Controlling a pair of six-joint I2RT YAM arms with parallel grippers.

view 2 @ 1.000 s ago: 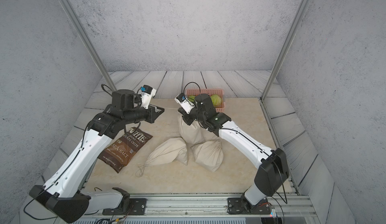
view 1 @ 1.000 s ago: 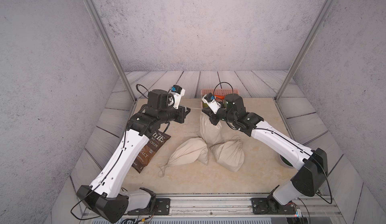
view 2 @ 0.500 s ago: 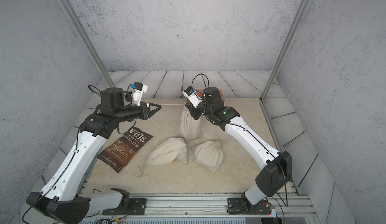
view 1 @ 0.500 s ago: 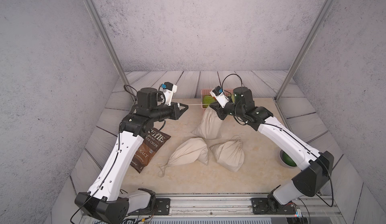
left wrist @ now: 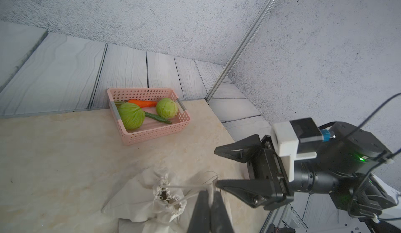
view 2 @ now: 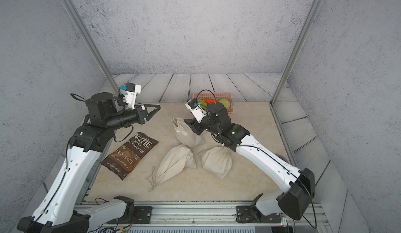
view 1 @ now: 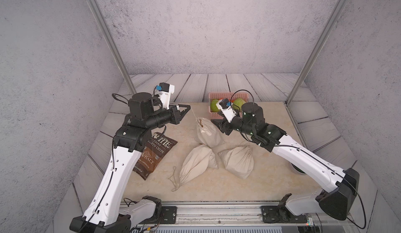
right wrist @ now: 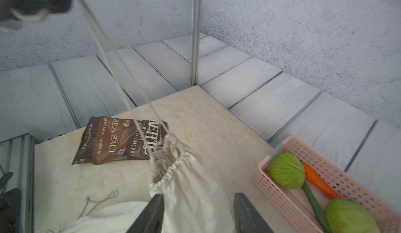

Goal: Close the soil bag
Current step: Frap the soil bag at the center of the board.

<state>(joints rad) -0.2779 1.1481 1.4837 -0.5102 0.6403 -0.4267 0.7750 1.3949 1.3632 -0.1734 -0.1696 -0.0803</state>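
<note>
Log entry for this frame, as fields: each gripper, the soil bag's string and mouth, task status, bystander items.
left gripper: shut on the drawstring
right gripper: open; soil bag sits between its fingers in the right wrist view
drawstring: taut from left gripper to bag mouth
bag mouth: gathered, a small gap showing soil
task status: not fully closed
bystanders: two more cloth bags, chip bag, pink basket of vegetables

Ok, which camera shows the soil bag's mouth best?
The left wrist view: it looks straight into the mouth, which is partly open. The right wrist shows it side-on and gathered; both top views show it small.
</note>
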